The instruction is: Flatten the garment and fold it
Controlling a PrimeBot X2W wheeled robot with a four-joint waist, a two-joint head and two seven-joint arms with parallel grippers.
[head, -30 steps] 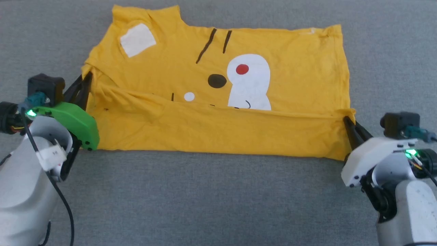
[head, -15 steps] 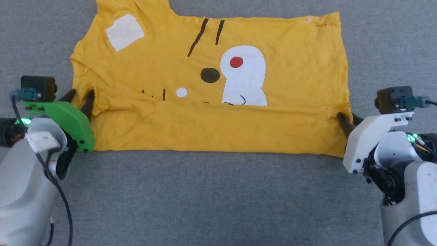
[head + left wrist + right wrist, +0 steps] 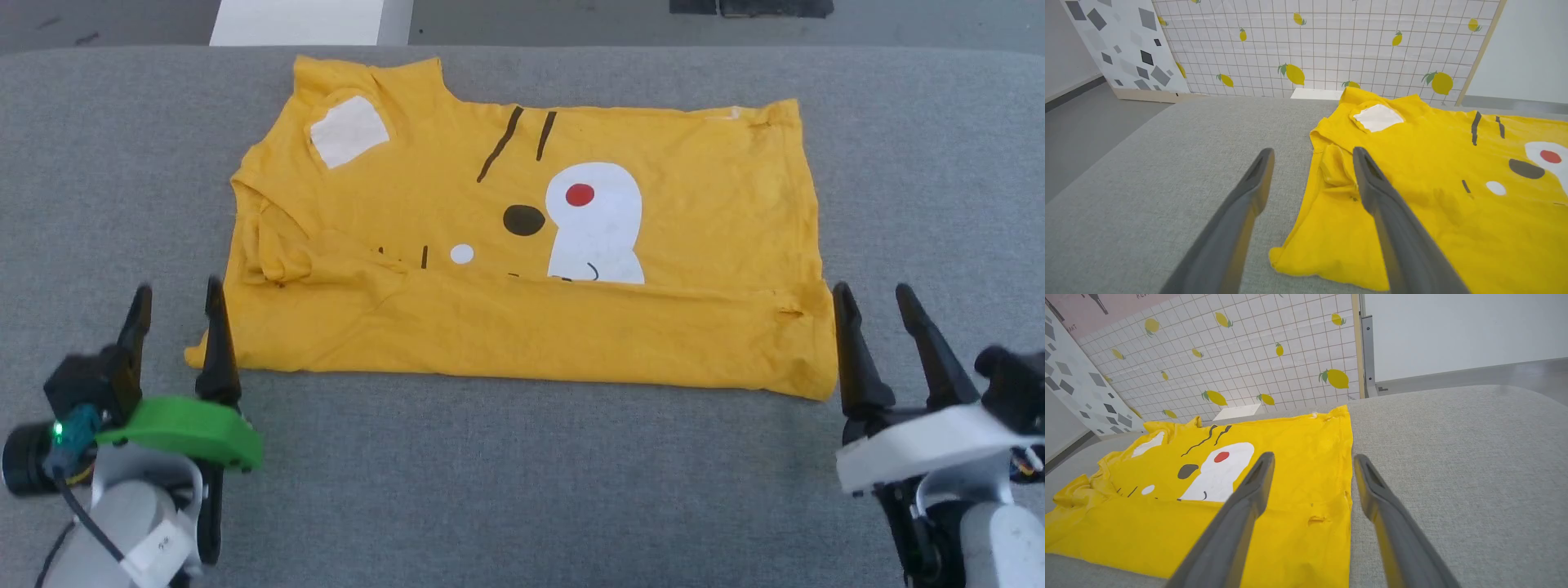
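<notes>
left end effector: fingers spread | right end effector: fingers spread

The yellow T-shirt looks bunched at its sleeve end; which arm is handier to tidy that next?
Left, probably. The left gripper stands open beside the bunched sleeve of the garment, which lies just ahead of it. The right gripper is open too, but at the opposite, flatter edge.
</notes>
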